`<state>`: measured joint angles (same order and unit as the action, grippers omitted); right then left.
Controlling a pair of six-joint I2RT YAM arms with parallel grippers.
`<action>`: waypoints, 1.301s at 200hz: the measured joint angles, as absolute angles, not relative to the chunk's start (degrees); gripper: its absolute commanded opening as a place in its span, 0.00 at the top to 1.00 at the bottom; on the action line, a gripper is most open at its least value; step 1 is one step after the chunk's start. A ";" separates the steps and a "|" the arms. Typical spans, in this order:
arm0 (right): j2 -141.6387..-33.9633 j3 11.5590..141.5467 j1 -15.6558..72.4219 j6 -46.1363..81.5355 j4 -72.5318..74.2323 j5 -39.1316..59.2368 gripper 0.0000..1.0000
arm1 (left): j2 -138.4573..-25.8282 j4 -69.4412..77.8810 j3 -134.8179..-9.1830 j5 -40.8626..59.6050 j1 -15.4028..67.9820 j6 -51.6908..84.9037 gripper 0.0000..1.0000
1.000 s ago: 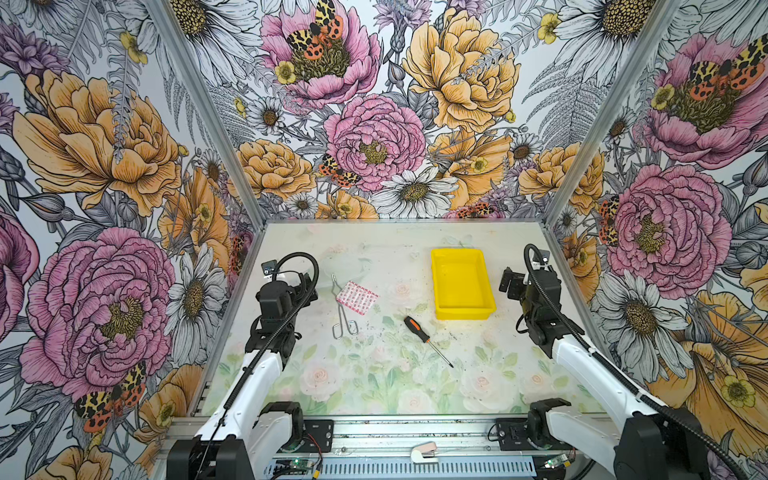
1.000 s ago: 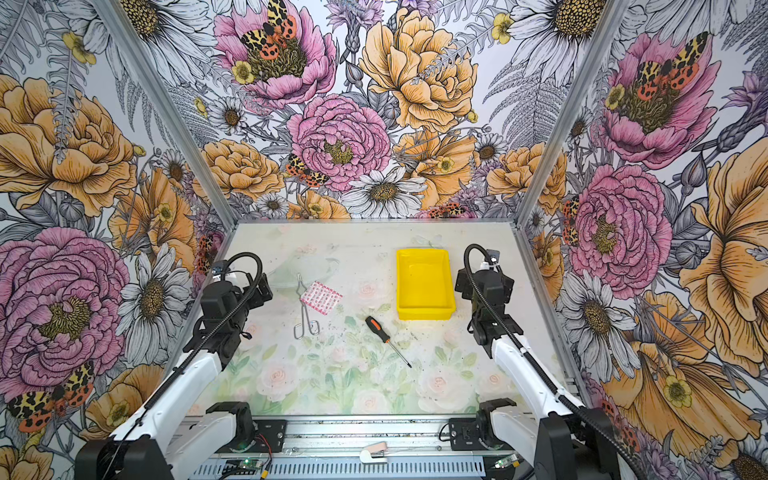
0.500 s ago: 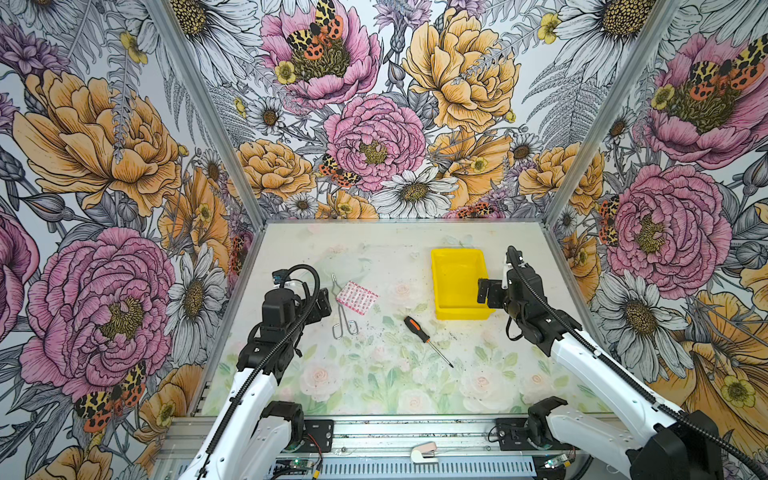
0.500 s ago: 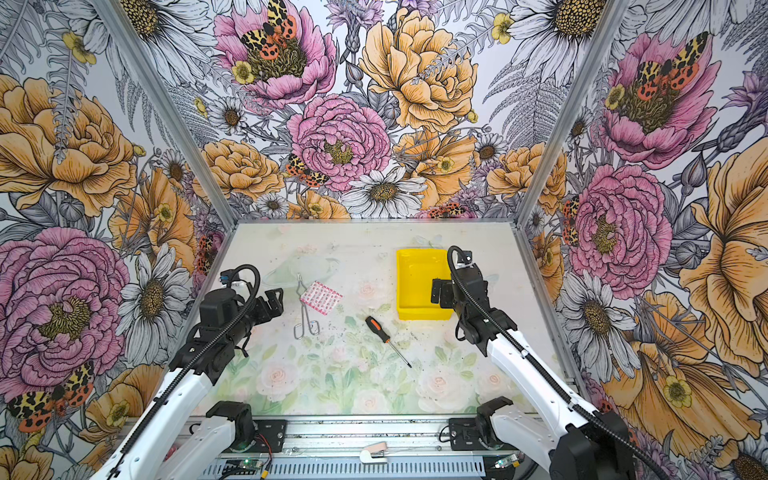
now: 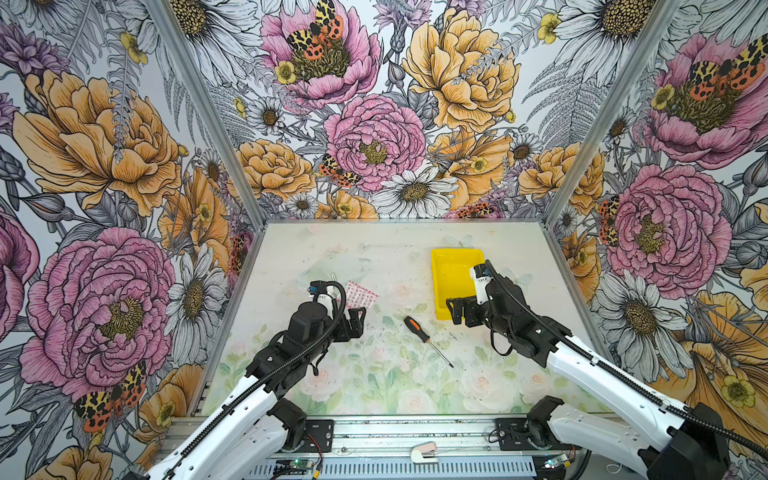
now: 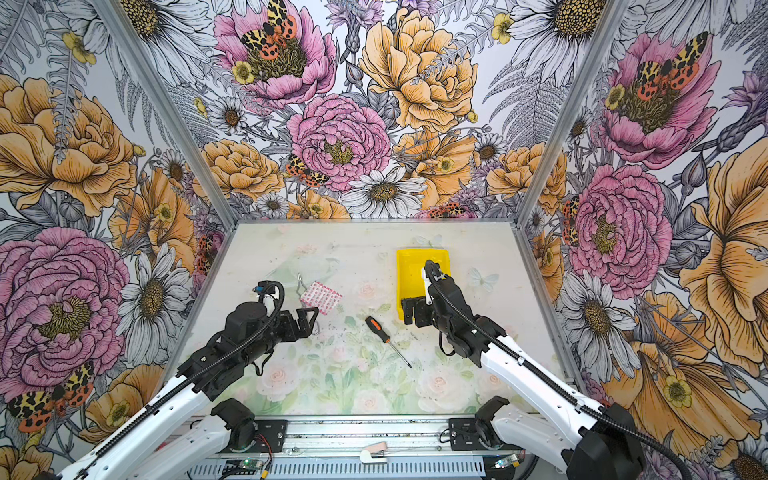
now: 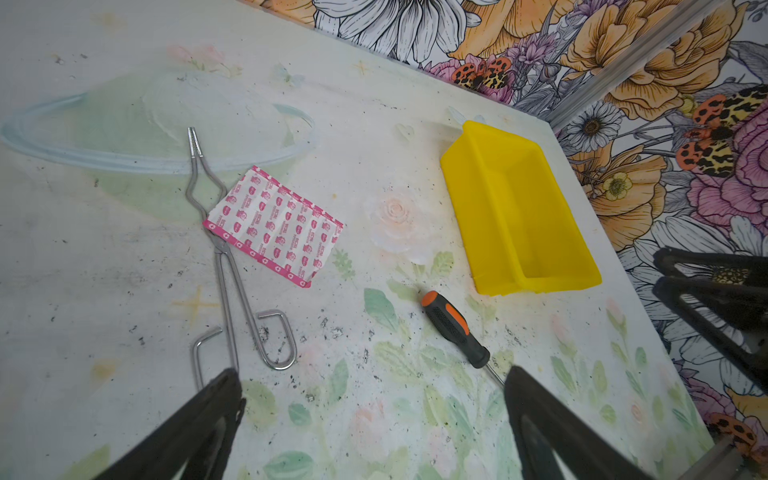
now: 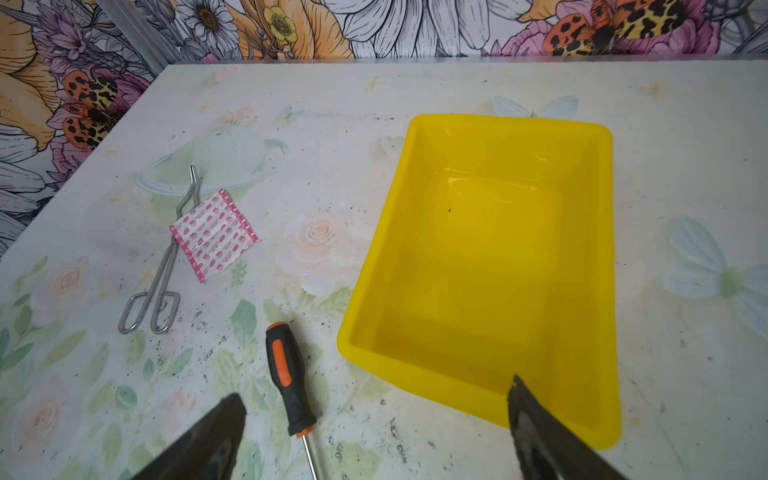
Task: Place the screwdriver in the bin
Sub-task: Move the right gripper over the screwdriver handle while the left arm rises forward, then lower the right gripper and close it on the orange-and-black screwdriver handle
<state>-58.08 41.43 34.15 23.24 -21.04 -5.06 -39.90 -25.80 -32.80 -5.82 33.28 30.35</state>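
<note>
In both top views both arms have reached inward from the surface's sides since a second ago: the left hand (image 5: 358,320) now hangs near the pink packet (image 5: 360,293), the right hand (image 5: 454,311) over the bin's (image 5: 441,266) near corner. The screwdriver (image 5: 417,325) has not moved, lying between them on the floral surface (image 5: 374,374) outside the bin. Flowered walls (image 6: 340,137) enclose the cell.

In the left wrist view the fingers (image 7: 540,419) stand wide apart, empty, near the wire tongs (image 7: 226,266).

In the right wrist view the fingers (image 8: 208,440) gape fully, holding nothing, the screwdriver (image 8: 286,374) between them.
</note>
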 measured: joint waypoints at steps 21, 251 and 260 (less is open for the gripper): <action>-57.95 39.03 35.62 24.67 -21.98 -4.16 0.00 | -39.77 -26.22 -32.80 -7.64 36.73 32.93 0.01; -86.32 49.69 49.93 24.60 -23.62 -3.22 0.03 | -32.58 -29.36 -27.38 -9.28 39.05 38.11 0.01; -87.81 50.19 49.93 24.43 -23.33 -3.16 0.04 | -33.04 -29.39 -27.44 -9.21 38.57 37.87 0.01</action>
